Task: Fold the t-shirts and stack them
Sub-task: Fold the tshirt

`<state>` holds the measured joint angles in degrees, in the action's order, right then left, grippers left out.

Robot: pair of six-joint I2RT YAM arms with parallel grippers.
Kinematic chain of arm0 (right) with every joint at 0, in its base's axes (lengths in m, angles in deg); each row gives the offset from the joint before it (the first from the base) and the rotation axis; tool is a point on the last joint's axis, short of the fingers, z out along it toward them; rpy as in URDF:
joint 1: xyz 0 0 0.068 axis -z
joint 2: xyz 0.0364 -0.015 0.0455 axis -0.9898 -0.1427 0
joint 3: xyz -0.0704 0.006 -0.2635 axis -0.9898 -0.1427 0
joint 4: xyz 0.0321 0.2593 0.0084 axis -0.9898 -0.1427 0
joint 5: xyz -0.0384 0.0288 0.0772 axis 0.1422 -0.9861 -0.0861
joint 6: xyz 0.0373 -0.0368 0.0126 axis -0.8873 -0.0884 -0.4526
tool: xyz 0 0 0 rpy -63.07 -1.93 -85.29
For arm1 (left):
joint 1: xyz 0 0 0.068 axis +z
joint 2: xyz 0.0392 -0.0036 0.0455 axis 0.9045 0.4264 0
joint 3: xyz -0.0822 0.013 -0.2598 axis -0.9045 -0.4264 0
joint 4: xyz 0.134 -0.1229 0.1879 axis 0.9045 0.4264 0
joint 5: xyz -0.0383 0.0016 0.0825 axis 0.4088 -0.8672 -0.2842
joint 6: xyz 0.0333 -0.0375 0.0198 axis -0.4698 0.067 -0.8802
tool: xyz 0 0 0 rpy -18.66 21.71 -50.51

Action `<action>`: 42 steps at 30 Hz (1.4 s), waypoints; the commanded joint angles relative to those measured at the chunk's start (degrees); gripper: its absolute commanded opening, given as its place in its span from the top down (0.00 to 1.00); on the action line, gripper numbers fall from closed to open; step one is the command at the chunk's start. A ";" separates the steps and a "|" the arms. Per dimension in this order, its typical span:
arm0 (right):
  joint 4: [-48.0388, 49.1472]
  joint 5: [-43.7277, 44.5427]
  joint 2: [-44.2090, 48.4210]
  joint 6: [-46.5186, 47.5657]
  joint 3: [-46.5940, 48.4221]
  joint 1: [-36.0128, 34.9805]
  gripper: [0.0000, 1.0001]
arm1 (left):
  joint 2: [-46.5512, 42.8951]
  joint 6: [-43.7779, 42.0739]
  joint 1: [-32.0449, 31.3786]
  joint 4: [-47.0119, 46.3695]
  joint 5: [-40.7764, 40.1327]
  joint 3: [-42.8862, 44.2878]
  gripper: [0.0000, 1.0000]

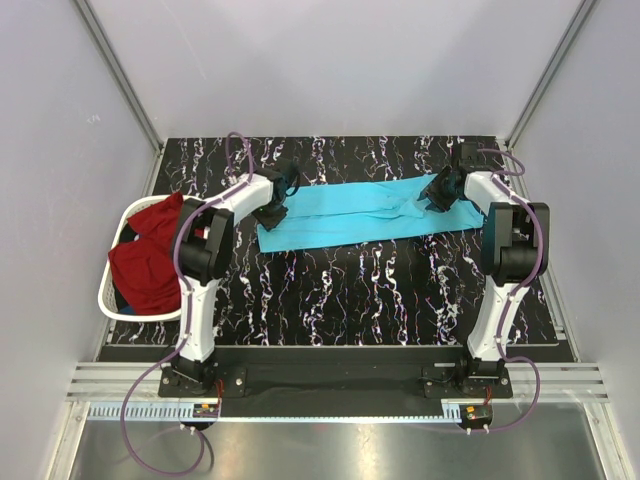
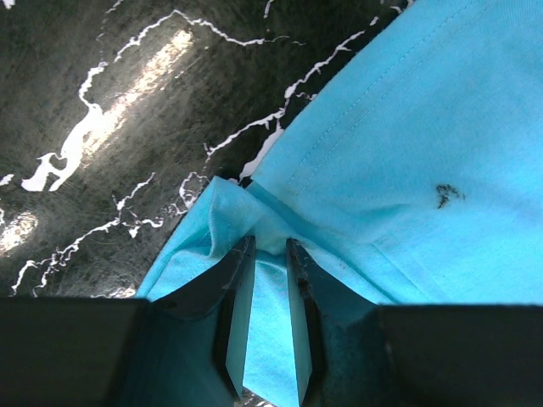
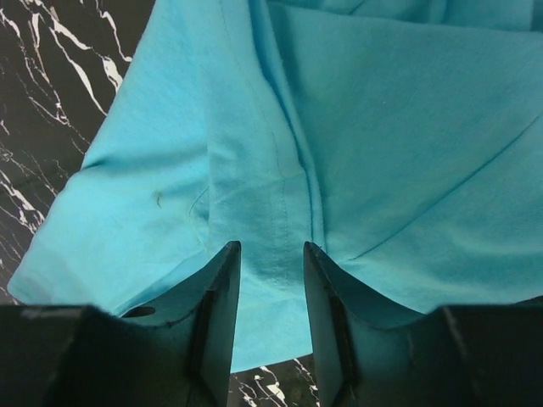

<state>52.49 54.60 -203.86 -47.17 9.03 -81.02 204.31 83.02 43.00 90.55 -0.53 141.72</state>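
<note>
Cloth of the turquoise shirt (image 1: 360, 215) lies as a long, narrow band across the far half of the black, white-veined desk (image 1: 350, 295), running from left to right and slightly tilted, with one arm at each end. At the band's left end, the left tool (image 2: 270, 248) is part open over the shirt: the left wrist view shows a bunched corner of hemmed cloth lying between the two narrow-set fingers, with bare desk just beyond it. At the right end, the right tool (image 3: 271, 250) sits low over the shirt with its fingers on either side of a raised seam fold. A gap shows between them, and I cannot tell whether they are pinching the cloth or only straddling it. The red shirt (image 1: 150, 260) is heaped in the white basket (image 1: 105, 290) at the desk's left edge, spilling over the rim, well apart from the turquoise one.
</note>
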 commanded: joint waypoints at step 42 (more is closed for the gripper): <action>2.27 0.39 -11.88 8.00 21.27 1.07 0.74 | -1.84 -4.35 -0.13 2.50 -3.37 7.63 0.71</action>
<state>54.83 57.24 -212.62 -40.59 27.70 -80.23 198.85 81.32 41.80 93.02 -2.43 146.83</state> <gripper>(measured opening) 0.262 0.282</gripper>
